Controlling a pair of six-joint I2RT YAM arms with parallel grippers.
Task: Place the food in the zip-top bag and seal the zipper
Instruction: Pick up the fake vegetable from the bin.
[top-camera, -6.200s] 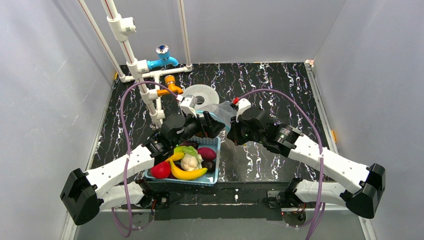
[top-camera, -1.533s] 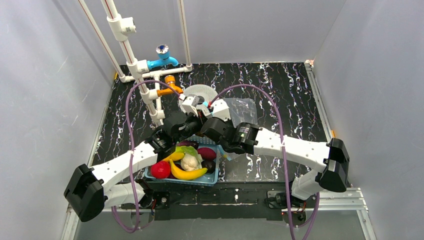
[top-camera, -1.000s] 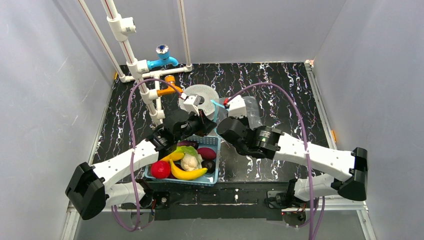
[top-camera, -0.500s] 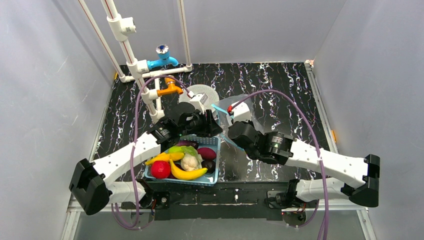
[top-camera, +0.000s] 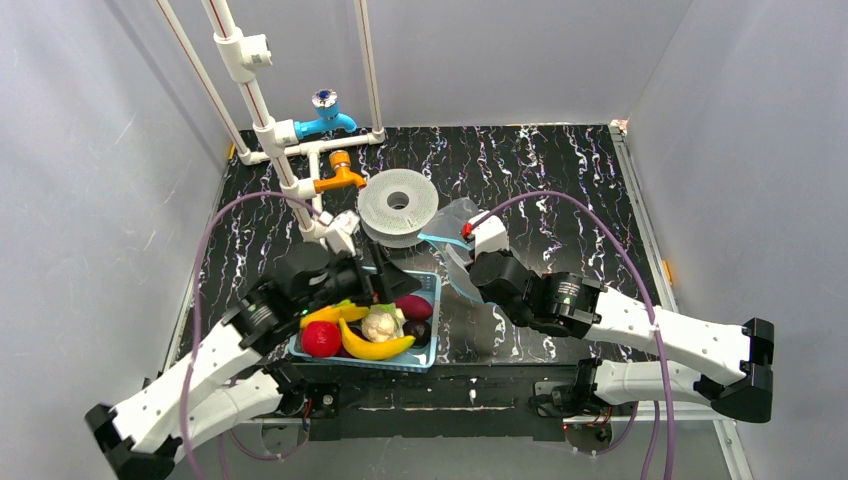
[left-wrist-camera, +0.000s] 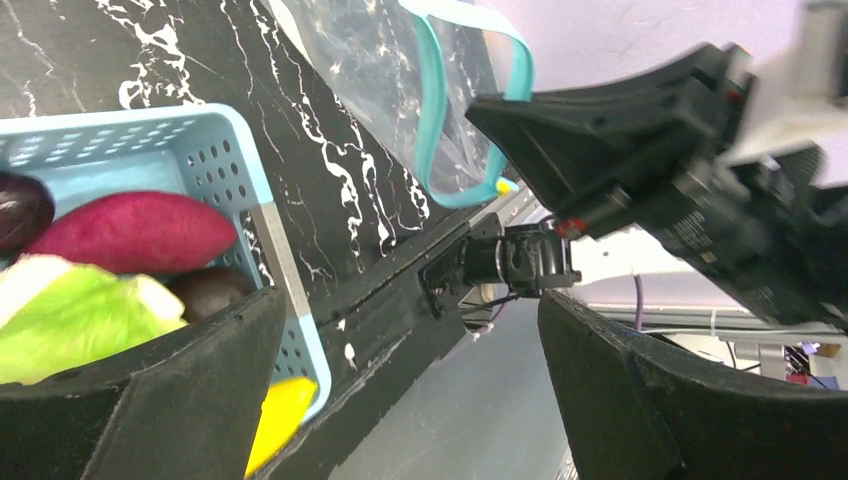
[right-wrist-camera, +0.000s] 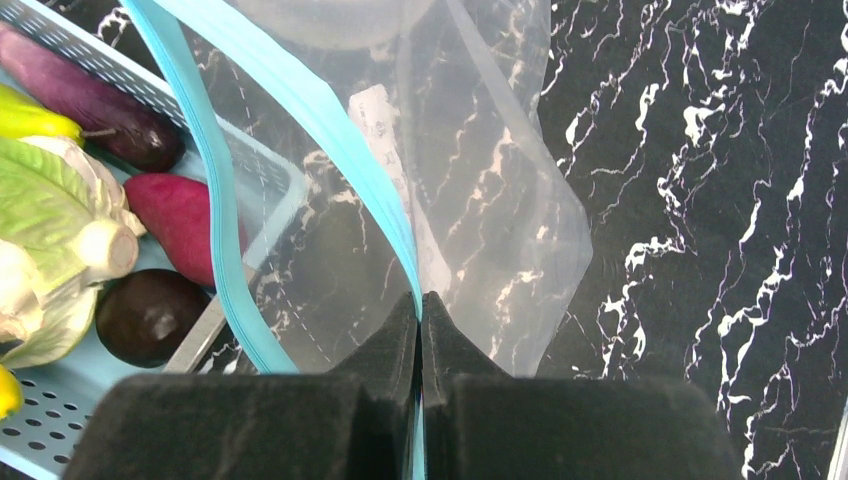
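Two grippers: black, matte, blunt-ended fingers.
Left gripper (left-wrist-camera: 410, 390): jaws spread wide with nothing between them, above the basket's 1 o'clock corner.
Right gripper (right-wrist-camera: 420, 310): jaws pressed together, pinching one lip of the zipper (right-wrist-camera: 222, 220).
Zip-top bag (right-wrist-camera: 500, 200): crinkly clear film with faint white print, at 2 o'clock from the basket; its mouth gapes in a loop.
Zipper: thin teal band, smooth, bowed around the open mouth.
Food (top-camera: 378, 323): glossy and moulded, all lying in the basket; curved yellow banana (top-camera: 375, 348), round red apple (top-camera: 321, 340), knobbly white cauliflower, oval maroon piece (top-camera: 413, 306), long purple eggplant (right-wrist-camera: 90, 95).
Basket (top-camera: 425, 360): light-blue perforated plastic, rectangular, at the table's 6 o'clock.
Table (top-camera: 560, 170): black with white veins.
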